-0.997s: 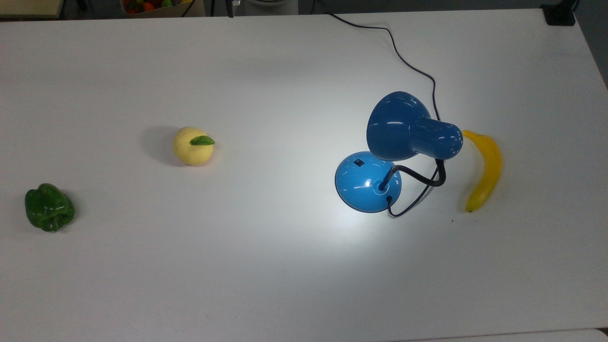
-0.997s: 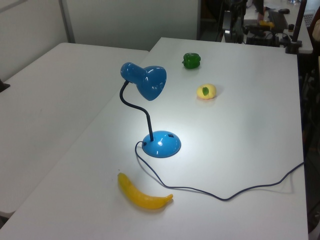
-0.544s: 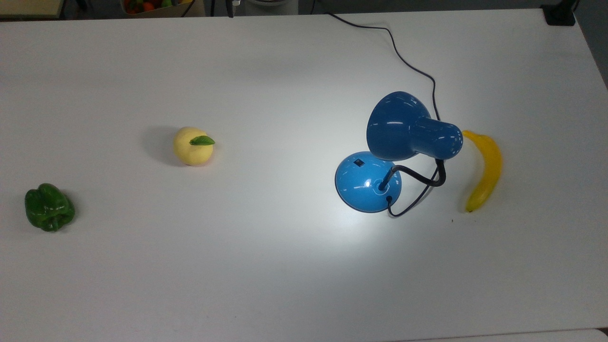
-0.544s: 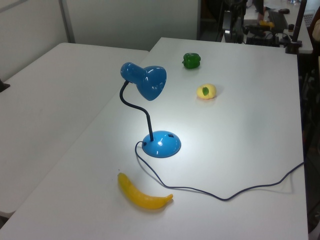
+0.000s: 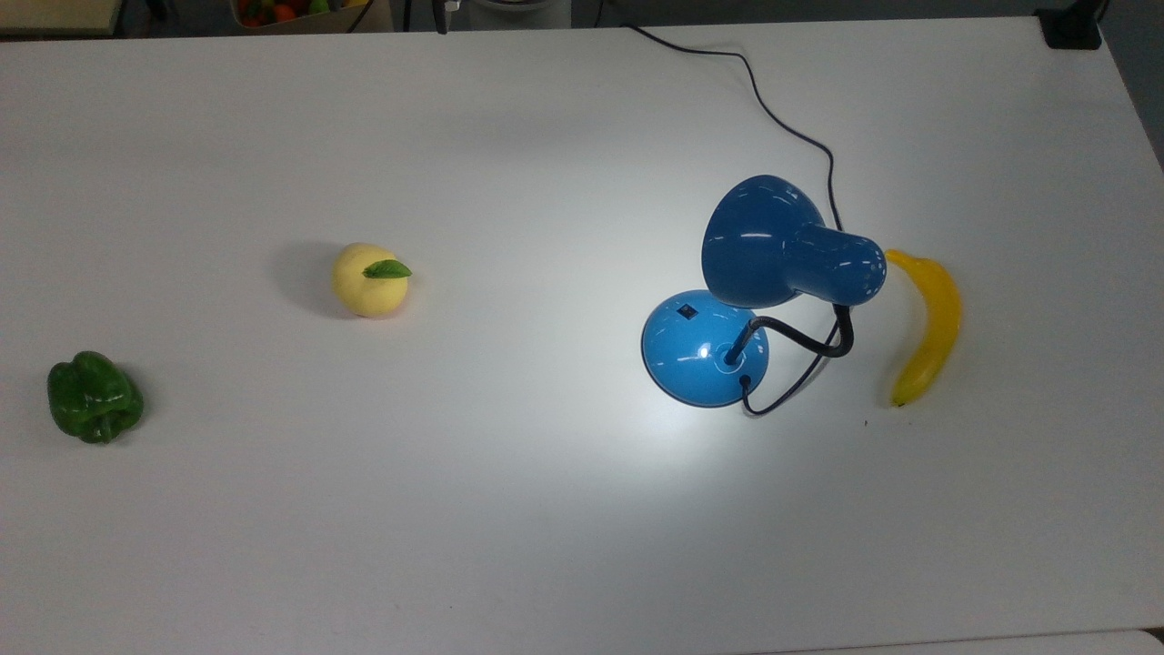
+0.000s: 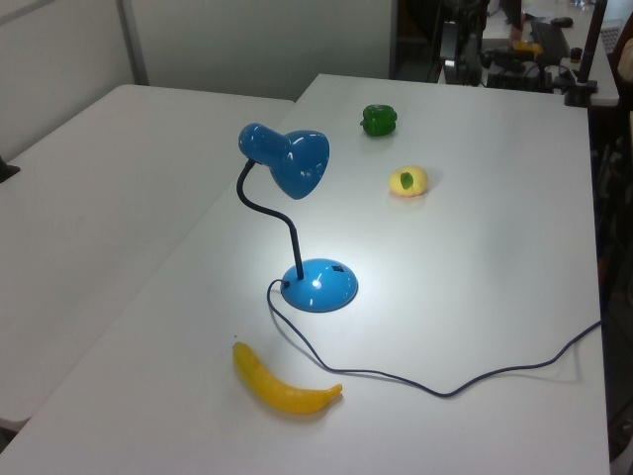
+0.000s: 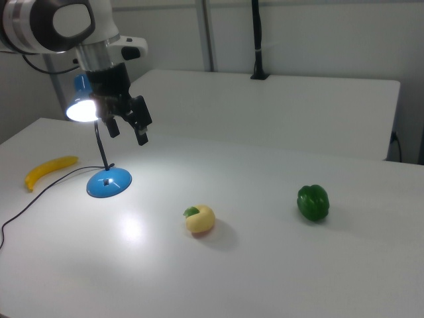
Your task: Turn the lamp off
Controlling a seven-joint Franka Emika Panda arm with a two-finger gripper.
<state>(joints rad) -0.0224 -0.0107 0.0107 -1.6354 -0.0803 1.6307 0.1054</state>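
A: Gripper (image 7: pixel 126 129) position?
B: Upper left of the right view, fingers spread with nothing between them, hanging above and to the right of the lamp (image 7: pixel 99 156), clear of its base.
A: Lamp?
B: Centre-right of the top view on the white table (image 5: pixel 509 509). Glossy blue, lit; bright pool around the base.

I see my gripper (image 7: pixel 126 126) hanging spread in the air with nothing between it and the lamp (image 5: pixel 706 348) base's switch side. The shade overhangs the base's far edge in the top view; the bendy neck and cord (image 5: pixel 787 127) crowd the top view's right, with the banana (image 5: pixel 927 326) just beyond. The peach (image 5: pixel 369 279) and pepper (image 5: pixel 94 397) sit well apart
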